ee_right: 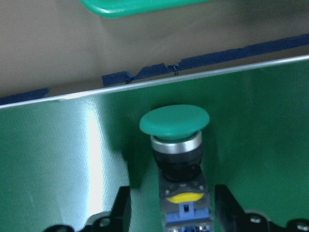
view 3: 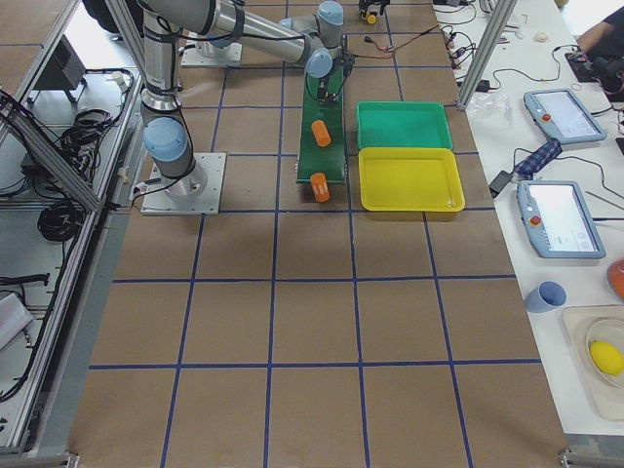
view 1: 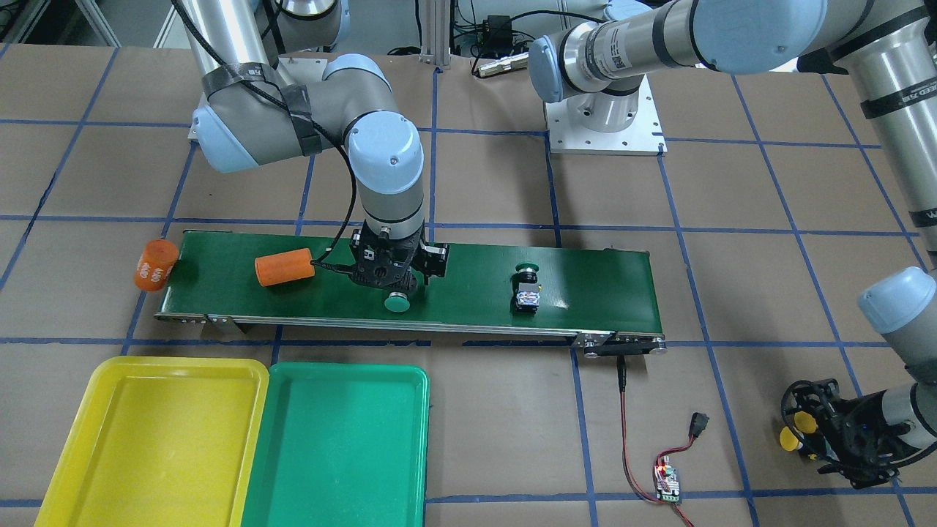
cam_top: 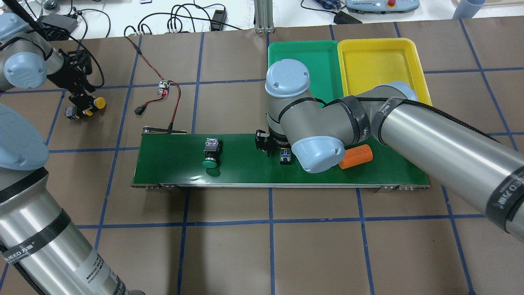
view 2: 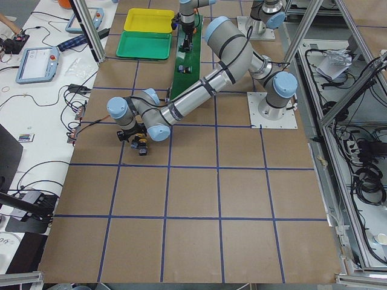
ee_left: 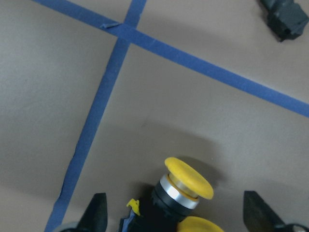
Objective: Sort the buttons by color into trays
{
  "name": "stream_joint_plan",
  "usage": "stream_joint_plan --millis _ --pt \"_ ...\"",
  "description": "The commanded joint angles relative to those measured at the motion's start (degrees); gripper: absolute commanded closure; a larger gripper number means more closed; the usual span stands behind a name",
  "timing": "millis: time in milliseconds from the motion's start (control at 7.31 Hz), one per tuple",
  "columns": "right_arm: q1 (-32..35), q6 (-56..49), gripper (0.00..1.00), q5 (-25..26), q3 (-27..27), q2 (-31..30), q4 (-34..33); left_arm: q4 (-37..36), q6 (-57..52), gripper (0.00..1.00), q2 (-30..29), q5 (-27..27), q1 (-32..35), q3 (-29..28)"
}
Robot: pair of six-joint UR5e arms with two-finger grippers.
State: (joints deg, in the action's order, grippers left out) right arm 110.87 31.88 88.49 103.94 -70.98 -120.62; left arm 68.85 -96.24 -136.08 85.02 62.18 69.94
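You see the right end effector (ee_right: 173, 210) with its fingers apart, straddling a green button (ee_right: 175, 120) on the belt (ee_right: 58, 159) at frame centre. The left end effector (ee_left: 176, 212), likewise spread, brackets two yellow buttons (ee_left: 188, 178) at bottom centre on the tabletop (ee_left: 193, 96).

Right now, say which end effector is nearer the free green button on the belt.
Right. The right end effector is over the belt with that green button; the left end effector is off the belt, at the yellow buttons.

Two yellow buttons (ee_left: 188, 178) sit between the left hand's (ee_left: 177, 213) parted fingers (ee_left: 98, 212) on a blue-taped brown table (ee_left: 203, 111).
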Motion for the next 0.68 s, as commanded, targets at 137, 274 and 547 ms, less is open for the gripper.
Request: stream_joint_plan --millis 137,274,547 --pt "-0.48 0.46 1.0 0.63 -1.28 -1.52 2.4 -2.75 0.0 0.66 -1.29 -0.3 0.05 0.03" --pt "-0.91 0.46 1.0 0.72 -2.07 -2.74 2.41 -2.75 0.09 0.95 -1.12 -0.47 0.05 -0.06" --pt "-4.58 -0.67 1.0 6.06 -4.88 -2.67 1.71 -1.27 4.8 1.0 0.72 -0.47 0.83 0.55"
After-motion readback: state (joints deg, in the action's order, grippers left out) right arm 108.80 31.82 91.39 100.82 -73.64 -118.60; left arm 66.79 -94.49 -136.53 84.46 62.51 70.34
